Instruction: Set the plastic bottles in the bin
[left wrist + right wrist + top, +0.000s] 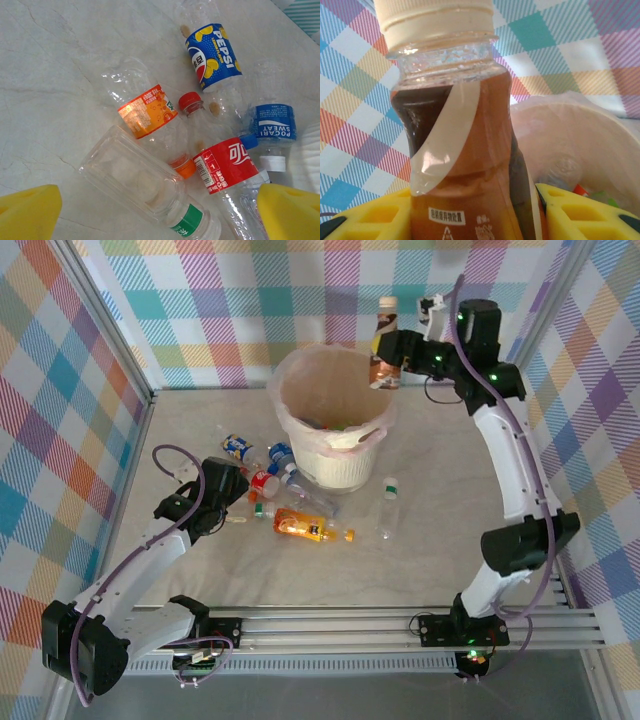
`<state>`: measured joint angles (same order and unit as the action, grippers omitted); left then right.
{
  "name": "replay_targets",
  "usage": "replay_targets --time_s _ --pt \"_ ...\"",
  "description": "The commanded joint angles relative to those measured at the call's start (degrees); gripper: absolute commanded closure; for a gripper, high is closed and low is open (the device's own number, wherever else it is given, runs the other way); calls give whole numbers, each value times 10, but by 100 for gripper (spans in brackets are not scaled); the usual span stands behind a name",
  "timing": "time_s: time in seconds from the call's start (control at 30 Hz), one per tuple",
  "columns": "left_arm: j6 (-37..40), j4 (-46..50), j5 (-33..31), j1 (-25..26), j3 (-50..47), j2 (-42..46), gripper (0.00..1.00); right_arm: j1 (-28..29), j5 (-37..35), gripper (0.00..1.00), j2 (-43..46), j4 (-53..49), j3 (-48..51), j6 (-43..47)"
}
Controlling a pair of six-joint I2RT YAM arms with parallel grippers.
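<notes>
A brown bottle (385, 345), cream cap up and label peeling, hangs upright over the far right rim of the bin (345, 468), clamped around its body by the right tool (392, 350). The right wrist view shows the yellow fingers (585, 215) pressed to both sides of the bottle (465, 150), with the bin (580, 135) open just behind and below it. Carried high and vertical, it looks set to clear the rim for a drop. It sits nearer the edge than the middle, though, so a release here could clip the rim or snag the pinkish bag (300, 430).

At the bin's left foot, most of the other bottles lie on their sides in a loose heap on the desk (450, 550). The left tool (238, 492) hovers over them with its fingers (27, 212) spread wide and nothing between them, probably picking its next catch. Beneath it are a Pepsi bottle (212, 55), a Pocari bottle (272, 122), a red-label bottle (227, 165), an orange-label bottle (147, 111) and a flattened green-label bottle (145, 185). Several touch or overlap, so one may not come away without dragging a neighbour.

In front of the bin lies an amber bottle (300, 525). A green-cap bottle (388, 505) lies alone off the bin's right front.
</notes>
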<state>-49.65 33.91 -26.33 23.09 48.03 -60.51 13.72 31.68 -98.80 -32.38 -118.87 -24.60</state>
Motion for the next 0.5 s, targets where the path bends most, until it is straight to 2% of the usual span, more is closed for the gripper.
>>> replay_targets --time_s 0.0,0.27,0.47 --pt "11 -9 4 -7 -8 10 0 23 -14 56 -44 -31 -70 18" --pt "14 -12 4 -8 -8 13 0 76 -31 56 -187 -124 -240 42" --pt "16 -8 1 -8 -8 19 0 101 -40 56 -244 -154 -274 52"
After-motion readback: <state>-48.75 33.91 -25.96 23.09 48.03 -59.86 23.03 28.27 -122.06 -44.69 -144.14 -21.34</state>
